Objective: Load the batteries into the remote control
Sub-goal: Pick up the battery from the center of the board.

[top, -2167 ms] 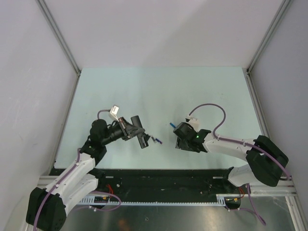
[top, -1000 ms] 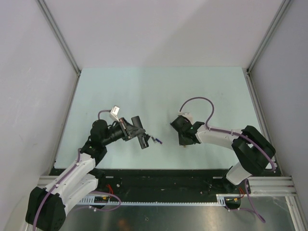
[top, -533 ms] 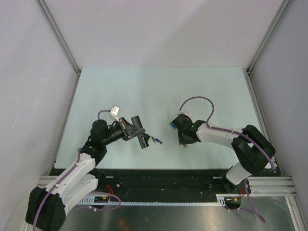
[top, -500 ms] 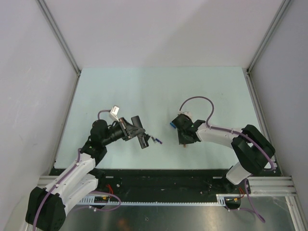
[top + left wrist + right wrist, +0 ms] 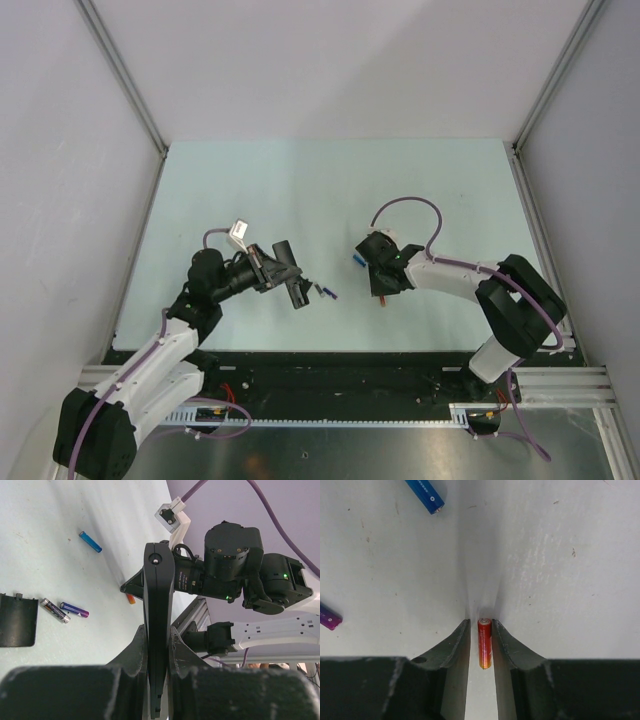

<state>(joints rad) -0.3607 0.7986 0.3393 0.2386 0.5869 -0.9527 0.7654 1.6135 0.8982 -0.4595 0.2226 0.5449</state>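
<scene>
The slim matte black rectangular remote control [image 5: 159, 595] appears edge-on in the left wrist view, so its battery compartment and any contents cannot be made out, and its lower end shows between the fingers. The left gripper [image 5: 159, 641] is clamped on the remote control. The small flat black back panel [image 5: 17, 626] lies on the pale table [image 5: 45, 510], cut off by the frame edge, just beside two cylindrical batteries, one silver-grey and dark, the other bluish-purple. The right gripper [image 5: 481, 624] has its fingers slightly apart, astride the red-orange cylindrical battery with a yellow end [image 5: 485, 642], which lies on the table; a sliver of table shows along one side of it. A blue cylindrical battery [image 5: 425, 495] lies apart from these
</scene>
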